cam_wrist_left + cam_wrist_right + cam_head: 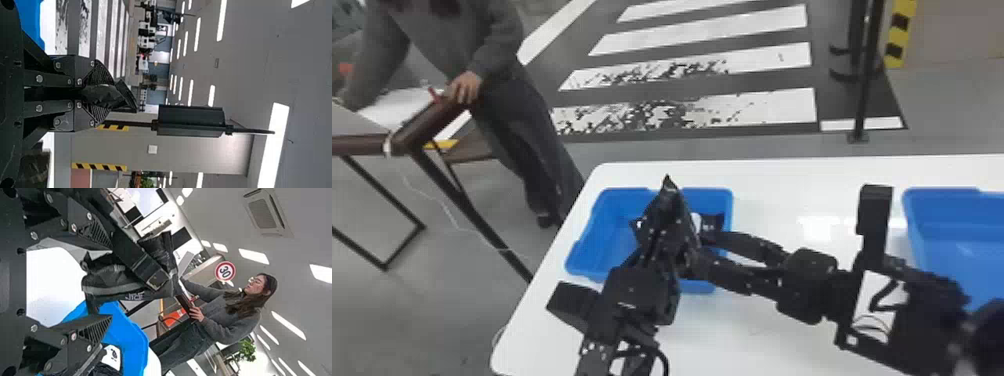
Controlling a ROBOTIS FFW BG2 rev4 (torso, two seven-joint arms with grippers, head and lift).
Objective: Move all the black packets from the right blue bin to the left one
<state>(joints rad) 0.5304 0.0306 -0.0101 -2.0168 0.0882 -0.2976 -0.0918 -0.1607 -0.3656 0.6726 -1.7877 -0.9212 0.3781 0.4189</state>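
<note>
Above the left blue bin point(619, 210), the left gripper point(662, 250) has its fingers nearly closed on a black packet point(668, 207). At its four o'clock, the right gripper point(697, 252) has fingers wide apart, without grip. Another packet point(714, 221) lies in the bin, toward two o'clock.

Black arms point(922, 305), boxy housings point(637, 295), round silvery screws point(39, 78), ridged triangular pads point(96, 331), looped dark cable point(660, 354)

Lit brightly by long ceiling lamps point(273, 150), seen in both wrist views; in head view, shining with white glare on the desk point(767, 172).
</note>
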